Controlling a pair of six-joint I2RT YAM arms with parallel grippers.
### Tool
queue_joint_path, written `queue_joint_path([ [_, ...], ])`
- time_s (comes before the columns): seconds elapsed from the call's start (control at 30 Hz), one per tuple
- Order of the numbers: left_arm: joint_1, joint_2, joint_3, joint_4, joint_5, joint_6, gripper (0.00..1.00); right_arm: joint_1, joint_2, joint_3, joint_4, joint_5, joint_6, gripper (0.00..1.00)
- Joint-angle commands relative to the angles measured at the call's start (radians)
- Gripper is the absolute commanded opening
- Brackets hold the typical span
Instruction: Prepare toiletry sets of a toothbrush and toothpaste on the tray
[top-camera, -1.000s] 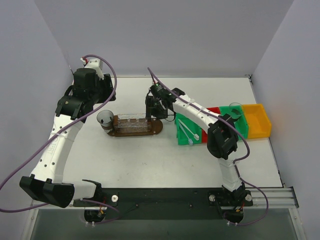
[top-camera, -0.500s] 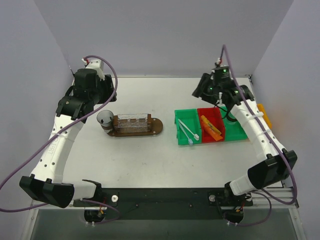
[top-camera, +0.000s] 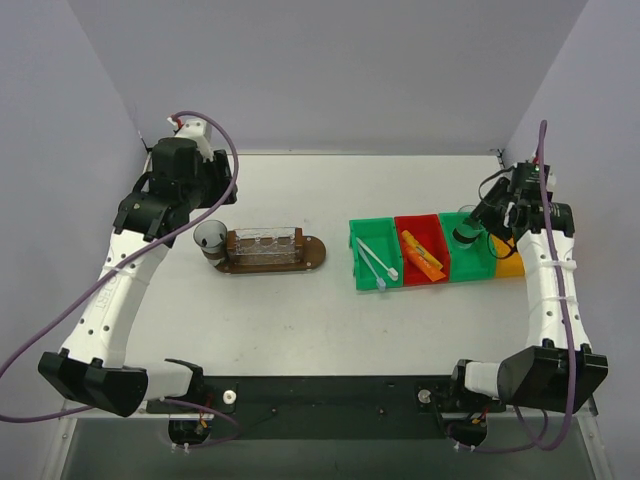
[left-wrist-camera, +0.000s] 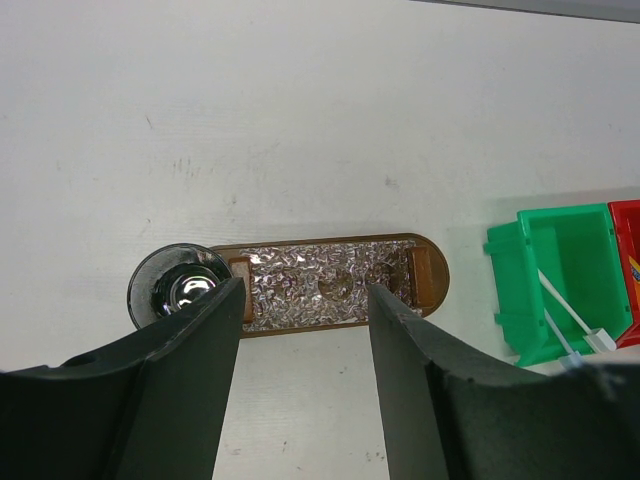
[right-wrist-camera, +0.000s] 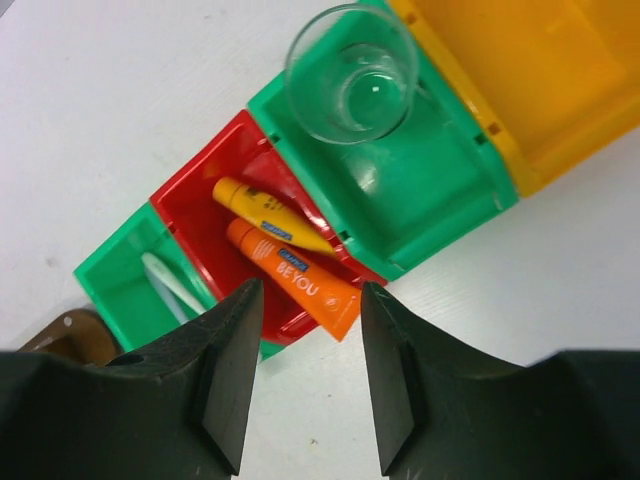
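Observation:
The dark brown oval tray (top-camera: 314, 253) lies left of centre and carries a clear ridged holder (top-camera: 265, 245), with a clear cup (top-camera: 211, 237) at its left end. Two white toothbrushes (top-camera: 375, 262) lie in the left green bin (top-camera: 356, 238). Two orange toothpaste tubes (top-camera: 422, 255) lie in the red bin (top-camera: 428, 221). My left gripper (top-camera: 212, 195) hovers open and empty behind the tray's left end; the left wrist view shows the tray (left-wrist-camera: 428, 282) between its fingers (left-wrist-camera: 210, 340). My right gripper (right-wrist-camera: 310, 296) is open and empty above the right green bin.
A second clear cup (top-camera: 466, 222) stands in the right green bin (top-camera: 474, 268); it also shows in the right wrist view (right-wrist-camera: 350, 75). A yellow bin (top-camera: 510, 266) sits at the far right, partly hidden by my right arm. Grey walls close in on both sides.
My right arm has swung from the tray's right end up and over to the far right, above the bins. The left arm and the objects have not moved.

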Motion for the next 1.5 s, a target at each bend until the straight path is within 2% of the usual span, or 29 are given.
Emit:
queue_joint_path([
  [0.0,-0.003,-0.044,0.002,0.017,0.008,-0.009,0.62,-0.086,-0.014,-0.037,-0.031,0.01,-0.08,0.38],
  [0.33,-0.001,-0.068,0.007,0.025,-0.004,-0.016,0.62,-0.178,0.087,-0.1,0.099,-0.004,-0.07,0.36],
  [0.87,0.016,-0.062,0.011,0.045,-0.021,-0.022,0.63,-0.214,0.305,-0.071,0.274,-0.033,0.009,0.32],
  [1.2,0.026,-0.042,0.022,0.039,-0.03,-0.017,0.63,-0.214,0.4,-0.019,0.297,-0.037,0.037,0.29],
  [1.47,0.028,-0.022,0.031,0.04,-0.024,-0.022,0.63,-0.206,0.42,-0.031,0.299,-0.037,0.046,0.21],
])
